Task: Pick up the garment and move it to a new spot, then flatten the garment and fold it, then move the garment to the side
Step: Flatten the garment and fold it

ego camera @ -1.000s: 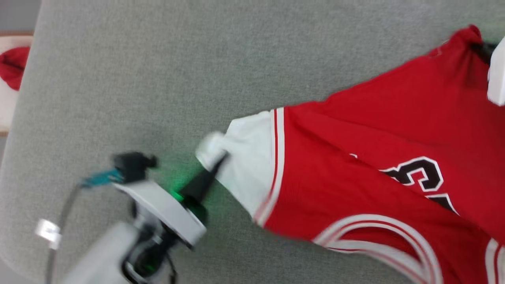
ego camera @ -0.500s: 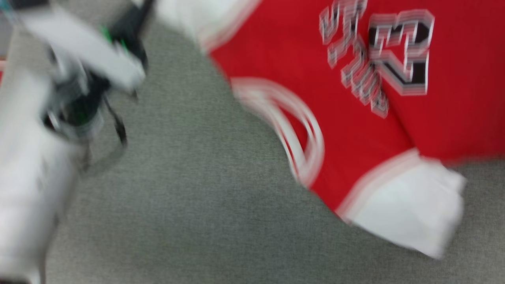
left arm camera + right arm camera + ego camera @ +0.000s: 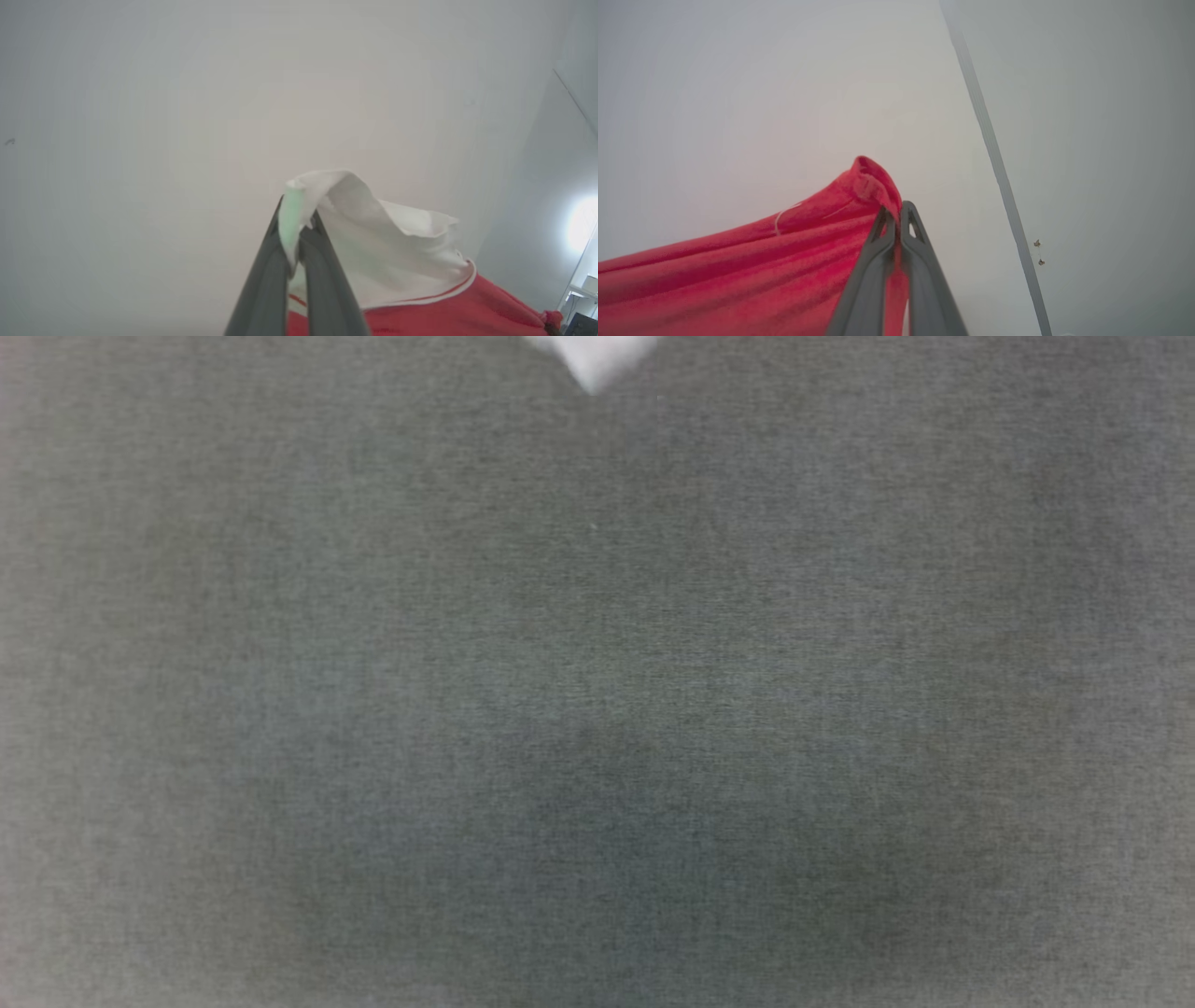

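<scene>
The garment hangs raised between both grippers. In the left wrist view my left gripper (image 3: 298, 219) is shut on a bunched edge of its white sleeve (image 3: 373, 242), with the striped trim and red body (image 3: 444, 312) trailing down to the right. In the right wrist view my right gripper (image 3: 895, 212) is shut on a folded red edge of the garment (image 3: 761, 270), which stretches away to the lower left. In the head view a blurred white tip of cloth (image 3: 590, 357) pokes in at the top edge.
The grey cloth-covered table (image 3: 597, 709) spreads across the head view. Behind both grippers are pale walls or ceiling, with a corner seam (image 3: 994, 149) on the right and a bright light (image 3: 581, 224) at the far right.
Both arms have lifted the garment high, so the garment and the left arm have moved out of the head picture, leaving a white tip at the top edge.
</scene>
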You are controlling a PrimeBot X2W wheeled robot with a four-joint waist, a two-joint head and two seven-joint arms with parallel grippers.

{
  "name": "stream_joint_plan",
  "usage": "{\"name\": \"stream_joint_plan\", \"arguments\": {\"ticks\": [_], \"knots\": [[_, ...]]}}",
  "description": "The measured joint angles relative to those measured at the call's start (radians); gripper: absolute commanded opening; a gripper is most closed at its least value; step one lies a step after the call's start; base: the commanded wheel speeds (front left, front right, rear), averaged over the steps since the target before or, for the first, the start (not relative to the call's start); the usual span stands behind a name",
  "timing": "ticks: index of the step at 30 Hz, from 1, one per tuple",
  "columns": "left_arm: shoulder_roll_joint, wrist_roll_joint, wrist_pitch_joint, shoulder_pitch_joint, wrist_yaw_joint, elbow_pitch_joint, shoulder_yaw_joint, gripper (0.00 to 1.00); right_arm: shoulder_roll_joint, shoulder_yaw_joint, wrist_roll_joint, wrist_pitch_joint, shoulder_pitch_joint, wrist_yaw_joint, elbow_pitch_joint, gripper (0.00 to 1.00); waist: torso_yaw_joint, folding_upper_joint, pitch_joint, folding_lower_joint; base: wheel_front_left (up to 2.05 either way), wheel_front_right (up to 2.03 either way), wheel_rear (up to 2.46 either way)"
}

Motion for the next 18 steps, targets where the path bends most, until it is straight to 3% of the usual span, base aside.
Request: {"name": "stream_joint_plan", "arguments": {"ticks": [5, 10, 18], "knots": [[-0.014, -0.065, -0.020, 0.005, 0.000, -0.028, -0.028, 0.00, 0.005, 0.026, -0.006, -0.016, -0.006, 0.001, 0.048, 0.00, -0.004, 0.0000, -0.012, 0.0000, 0.00, 0.00, 0.00], [-0.002, -0.168, -0.033, 0.204, 0.000, -0.167, -0.075, 0.00, -0.007, 0.116, 0.057, -0.010, 0.111, -0.001, 0.021, 0.00, 0.009, 0.0000, -0.027, 0.0000, 0.00, 0.00, 0.00], [0.097, -0.212, -0.065, 0.641, 0.001, -0.411, -0.154, 0.00, -0.133, 0.339, 0.262, 0.070, 0.510, -0.002, -0.257, 0.00, 0.015, 0.0000, -0.062, 0.0000, 0.00, 0.00, 0.00]]}}
